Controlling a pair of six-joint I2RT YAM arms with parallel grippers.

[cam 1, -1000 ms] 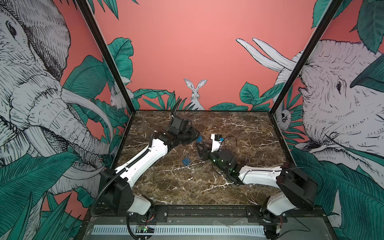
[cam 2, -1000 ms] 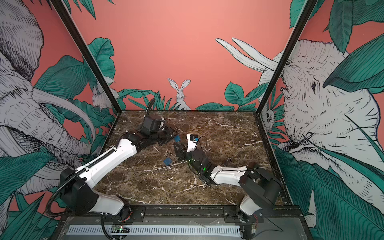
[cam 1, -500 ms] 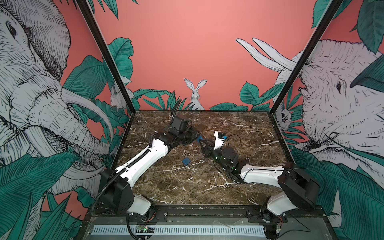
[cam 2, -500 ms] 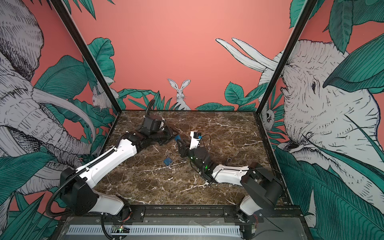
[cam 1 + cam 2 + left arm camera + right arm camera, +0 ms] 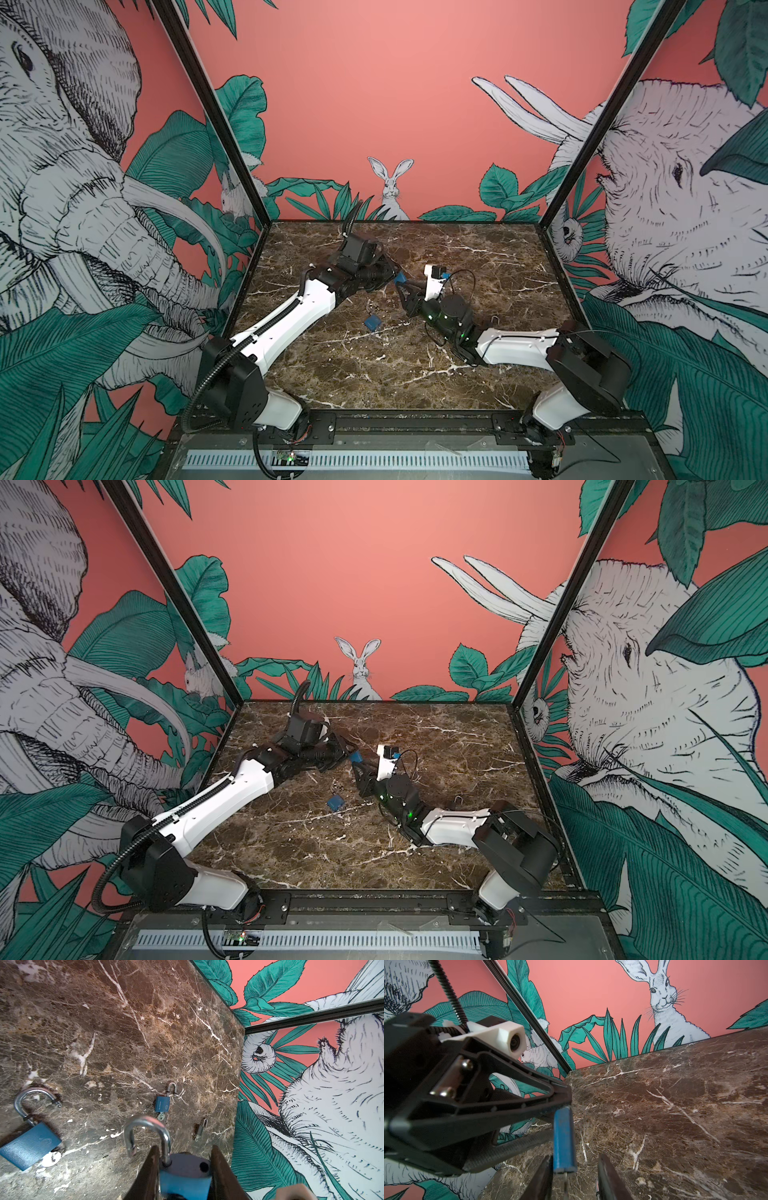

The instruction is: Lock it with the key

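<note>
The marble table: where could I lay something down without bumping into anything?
Two bare patches on the table: the front middle, between the left arm, right arm and front rail, and the back right corner. The centre is crowded: the left gripper clamps a blue padlock, the right gripper stands open at its key end, a loose padlock lies nearby.

Soft, even light is cast from above, glare is seen on the shackle of the padlock (image 5: 184, 1180), and the left gripper (image 5: 185, 1151) is rendered blurred up close.

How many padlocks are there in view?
4. One padlock in the left gripper; three others lie on the table, one seen edge-on. The right arm may hide more.
</note>
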